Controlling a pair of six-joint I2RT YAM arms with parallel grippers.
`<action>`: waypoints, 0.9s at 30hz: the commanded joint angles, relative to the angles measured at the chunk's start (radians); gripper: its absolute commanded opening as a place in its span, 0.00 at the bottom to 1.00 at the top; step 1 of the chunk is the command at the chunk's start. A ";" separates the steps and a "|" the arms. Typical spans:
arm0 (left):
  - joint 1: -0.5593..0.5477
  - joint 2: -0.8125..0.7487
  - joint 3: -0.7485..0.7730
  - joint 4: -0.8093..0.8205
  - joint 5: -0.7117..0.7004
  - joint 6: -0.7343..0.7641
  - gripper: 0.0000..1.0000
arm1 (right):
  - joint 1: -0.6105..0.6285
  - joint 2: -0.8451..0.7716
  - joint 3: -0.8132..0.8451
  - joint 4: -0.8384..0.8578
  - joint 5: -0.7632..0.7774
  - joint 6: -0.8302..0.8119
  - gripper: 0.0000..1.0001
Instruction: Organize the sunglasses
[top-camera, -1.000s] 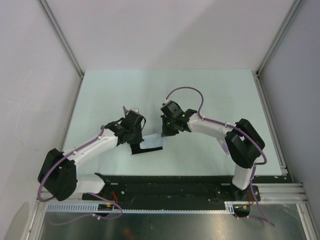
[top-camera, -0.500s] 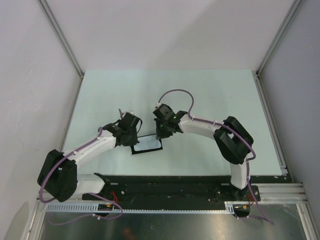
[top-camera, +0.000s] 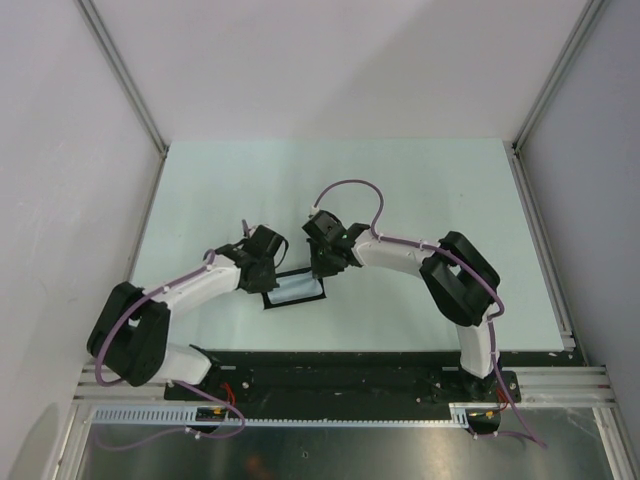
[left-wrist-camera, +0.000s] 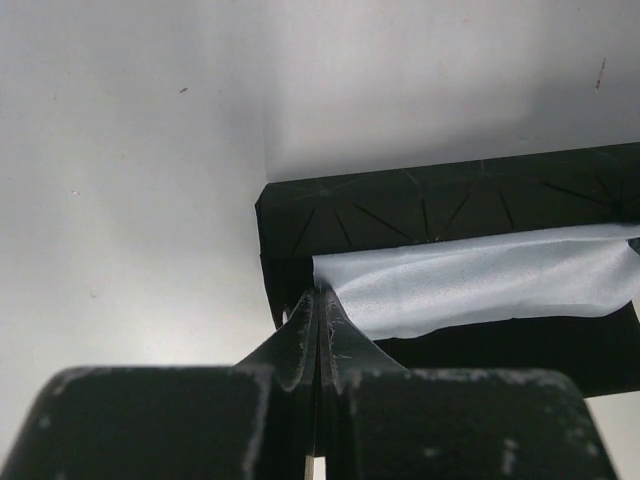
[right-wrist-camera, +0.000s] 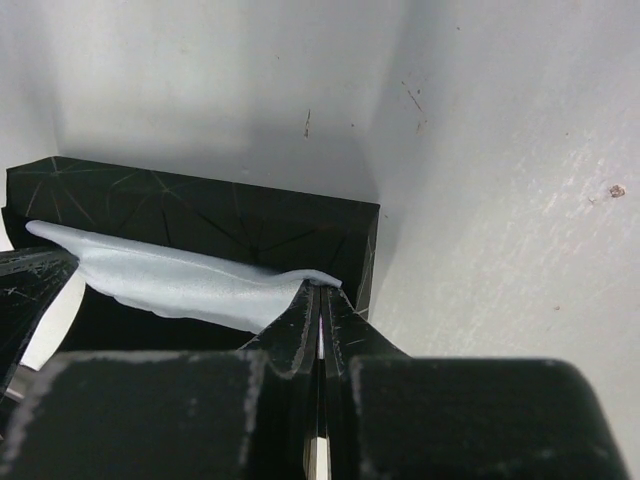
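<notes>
Top external | left gripper (left-wrist-camera: 318, 305) jaws clenched on pale blue fabric cloth (top-camera: 292, 291), 9 o'clock end | right gripper (right-wrist-camera: 320, 300) jaws clenched, 3 o'clock end | cloth over black oblong case (left-wrist-camera: 400, 210) on counter (top-camera: 400, 180) | sunglasses hidden

The case (left-wrist-camera: 420, 205) lies on the table (top-camera: 400, 180) between the left tool (left-wrist-camera: 318, 300) and right tool (right-wrist-camera: 320, 295). The cloth (left-wrist-camera: 480, 285) lies across it.
</notes>
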 joint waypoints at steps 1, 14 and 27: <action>0.011 0.017 0.011 0.029 -0.033 0.004 0.00 | 0.007 0.011 0.039 0.014 0.054 -0.014 0.00; 0.015 0.069 0.015 0.057 -0.077 -0.010 0.00 | 0.034 0.025 0.039 0.031 0.100 -0.008 0.00; 0.021 0.096 0.020 0.098 -0.099 -0.053 0.00 | 0.037 0.037 0.038 0.054 0.143 0.011 0.04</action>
